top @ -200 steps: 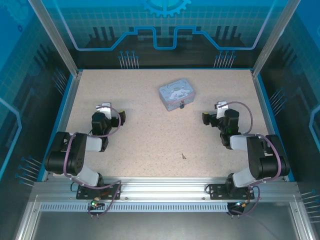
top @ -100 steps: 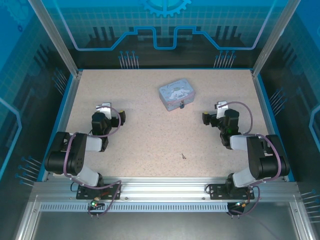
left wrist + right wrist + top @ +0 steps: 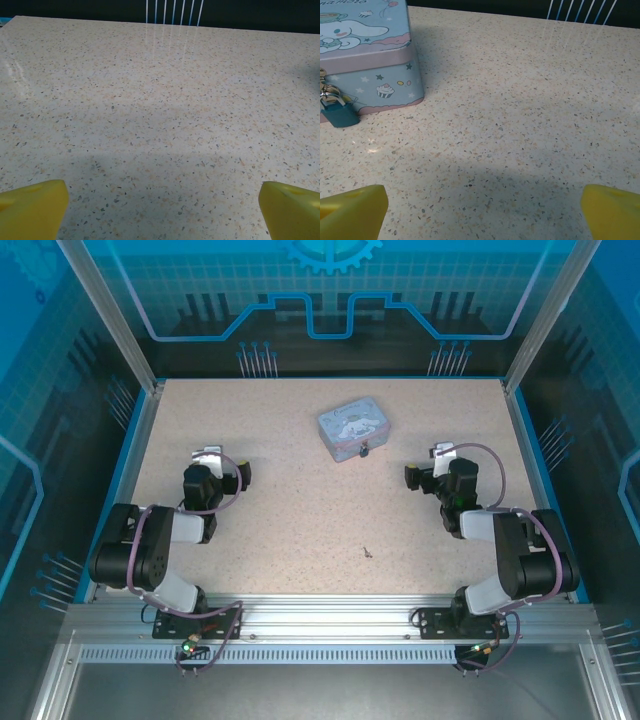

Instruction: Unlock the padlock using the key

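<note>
Worktop [image 3: 300, 490]: pale speckled slab, the largest thing here. A blue rim runs round it, with metal posts at the far corners and clear blue panels behind. Taking its middle as the dial centre, with 12 o'clock at the far edge:

- Left arm [image 3: 150, 550] is folded at about 8 o'clock and the right arm [image 3: 510, 560] at about 4 o'clock.
- Left fingers [image 3: 243, 474] sit near 9 o'clock. In the left wrist view their yellow pads [image 3: 32, 207] are spread to the two lower corners, released, with bare worktop between them.
- Right fingers [image 3: 412, 477] sit near 3 o'clock. Their yellow pads [image 3: 352, 210] are spread the same way, released, with nothing between them.

Tin [image 3: 354, 427]: at about 1 o'clock, pale blue, rectangular, set slightly askew. The lid is shut, so its contents are hidden. The right wrist view shows a white cartoon figure on the lid, a pink band under it, and cupcakes and stars on the wall [image 3: 375, 85].

Padlock [image 3: 365, 450]: hangs at the tin's 6 o'clock wall, the one facing the arms. In the right wrist view it has a dark teal body [image 3: 339, 114] and a bright metal shackle hooked through the tin's clasp. The body appears to rest on the worktop, hard against the tin.

Key [image 3: 368, 552]: a thin dark sliver lying flat at about 5 o'clock, well apart from tin, padlock and both sets of fingers. It is too small to make out its shape.

Open room: there is bare surface between tin and key, and from both sets of fingers in toward the centre. The whole 10 to 11 o'clock quarter is also free.
</note>
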